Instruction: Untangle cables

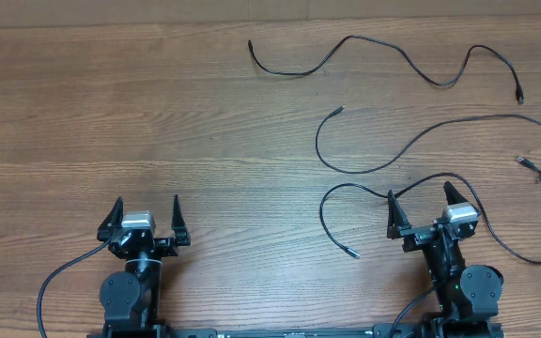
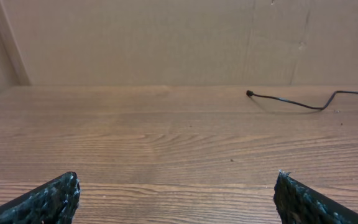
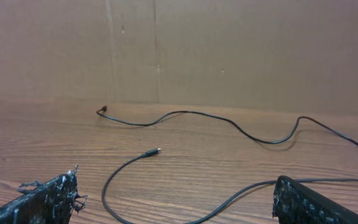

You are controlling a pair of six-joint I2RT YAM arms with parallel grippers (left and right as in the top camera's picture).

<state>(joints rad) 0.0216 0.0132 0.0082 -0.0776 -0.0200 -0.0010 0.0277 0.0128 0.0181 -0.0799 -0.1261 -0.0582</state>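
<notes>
Three thin black cables lie apart on the right half of the wooden table. The far cable [image 1: 383,45] [image 3: 197,114] snakes along the back; its left end also shows in the left wrist view [image 2: 291,102]. The middle cable [image 1: 346,169] [image 3: 107,186] has a silvery plug tip and loops across the table ahead of my right gripper's fingers. The near cable [image 1: 325,211] curves past my right gripper [image 1: 419,192] [image 3: 176,180], which is open and holds nothing. My left gripper [image 1: 146,208] [image 2: 177,180] is open over bare wood, far from all the cables.
A loose plug end [image 1: 524,162] with a short run of cord lies at the right edge of the table. A cardboard wall [image 3: 229,50] stands behind the table. Both arm bases sit at the front edge.
</notes>
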